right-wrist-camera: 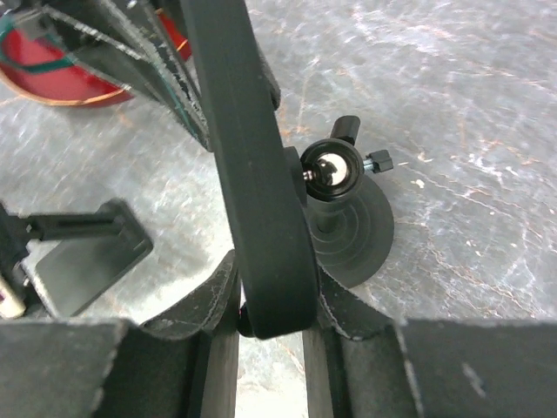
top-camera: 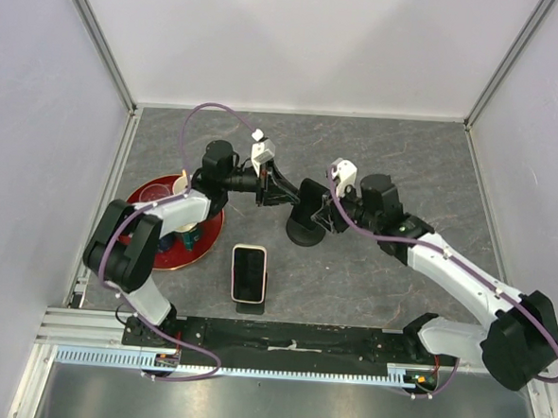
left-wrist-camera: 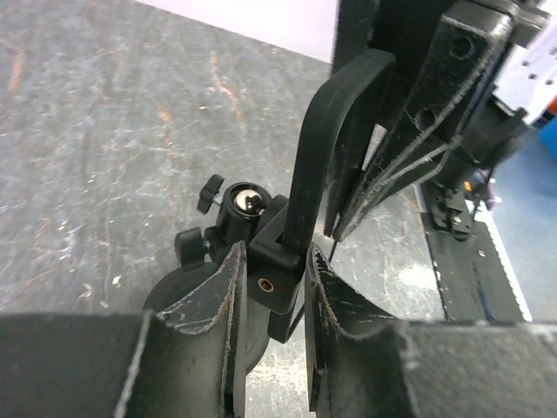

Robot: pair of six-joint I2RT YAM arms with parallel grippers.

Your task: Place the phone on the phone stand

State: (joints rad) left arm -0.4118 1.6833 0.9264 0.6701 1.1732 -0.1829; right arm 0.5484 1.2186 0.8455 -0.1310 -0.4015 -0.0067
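Note:
The phone [top-camera: 249,273] rests face up on a small black stand on the grey table, near the front edge, with neither gripper touching it; the right wrist view shows it low at the left [right-wrist-camera: 87,266]. Behind it stands the black phone stand [top-camera: 303,231] on its round base [right-wrist-camera: 357,235]. Both arms meet over it. My left gripper [left-wrist-camera: 274,280] has its fingers pressed on either side of the stand's bracket block, beside the ball joint [left-wrist-camera: 246,202]. My right gripper [right-wrist-camera: 271,300] is shut on the stand's curved black cradle arm [right-wrist-camera: 252,157].
A red plate [top-camera: 174,256] with a cup and small items sits at the left, partly under the left arm. White walls enclose the table on three sides. The arms' base rail runs along the near edge.

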